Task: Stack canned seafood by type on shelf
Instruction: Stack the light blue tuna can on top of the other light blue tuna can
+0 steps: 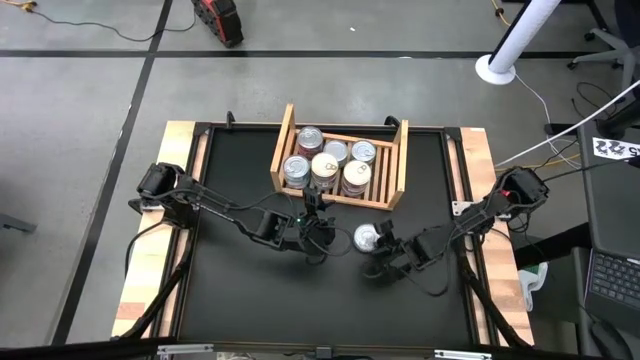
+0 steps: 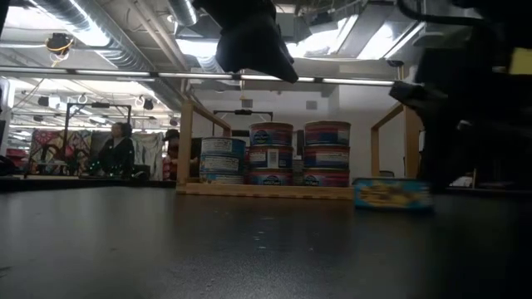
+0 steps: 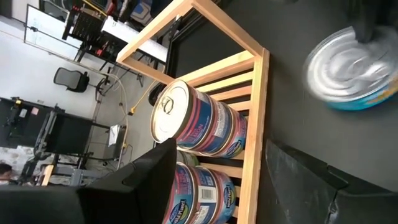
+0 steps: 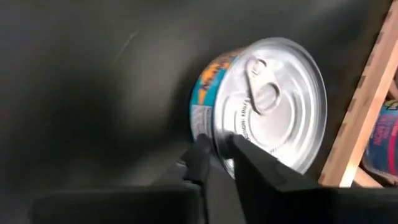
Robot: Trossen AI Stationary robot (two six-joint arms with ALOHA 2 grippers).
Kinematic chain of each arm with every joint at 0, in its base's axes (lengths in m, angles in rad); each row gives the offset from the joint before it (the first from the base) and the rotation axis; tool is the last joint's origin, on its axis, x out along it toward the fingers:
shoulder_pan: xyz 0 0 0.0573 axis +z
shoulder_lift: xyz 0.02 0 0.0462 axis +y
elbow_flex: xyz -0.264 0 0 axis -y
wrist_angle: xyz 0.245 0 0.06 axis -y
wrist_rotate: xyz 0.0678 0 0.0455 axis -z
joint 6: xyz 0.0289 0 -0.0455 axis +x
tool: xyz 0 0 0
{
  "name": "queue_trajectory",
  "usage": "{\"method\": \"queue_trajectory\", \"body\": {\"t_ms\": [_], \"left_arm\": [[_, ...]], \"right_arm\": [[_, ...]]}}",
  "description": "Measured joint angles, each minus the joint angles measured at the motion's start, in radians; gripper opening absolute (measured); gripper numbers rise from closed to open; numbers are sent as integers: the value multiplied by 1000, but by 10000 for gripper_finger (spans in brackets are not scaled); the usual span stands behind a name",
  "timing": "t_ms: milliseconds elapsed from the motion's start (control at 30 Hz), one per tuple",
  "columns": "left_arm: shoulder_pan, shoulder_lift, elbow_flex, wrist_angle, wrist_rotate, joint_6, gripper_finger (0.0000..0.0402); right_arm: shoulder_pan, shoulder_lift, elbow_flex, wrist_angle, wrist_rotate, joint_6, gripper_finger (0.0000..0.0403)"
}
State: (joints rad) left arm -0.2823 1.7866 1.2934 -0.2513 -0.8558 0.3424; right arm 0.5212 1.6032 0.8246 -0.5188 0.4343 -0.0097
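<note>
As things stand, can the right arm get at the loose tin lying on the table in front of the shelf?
Probably yes. The right gripper sits right beside the loose tin, its fingers at the rim, and nothing stands between. The shelf lies behind it, clear of the approach.

- The left arm reaches in from the left side of the desk, elbow bent, and its gripper hangs above the surface near the middle, fingers spread apart.
- The right arm stretches in low from the right side, its gripper near the surface, fingers nearly closed.
</note>
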Motion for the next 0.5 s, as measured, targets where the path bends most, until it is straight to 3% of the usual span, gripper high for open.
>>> {"method": "queue_trajectory", "body": {"t_ms": [167,500], "left_arm": [[-19,0,0,2,0,24,244],[-71,0,0,4,0,33,244]], "right_arm": [[-48,-2,1,35,-6,-25,8],[-116,1,-1,116,-28,-52,3]]}}
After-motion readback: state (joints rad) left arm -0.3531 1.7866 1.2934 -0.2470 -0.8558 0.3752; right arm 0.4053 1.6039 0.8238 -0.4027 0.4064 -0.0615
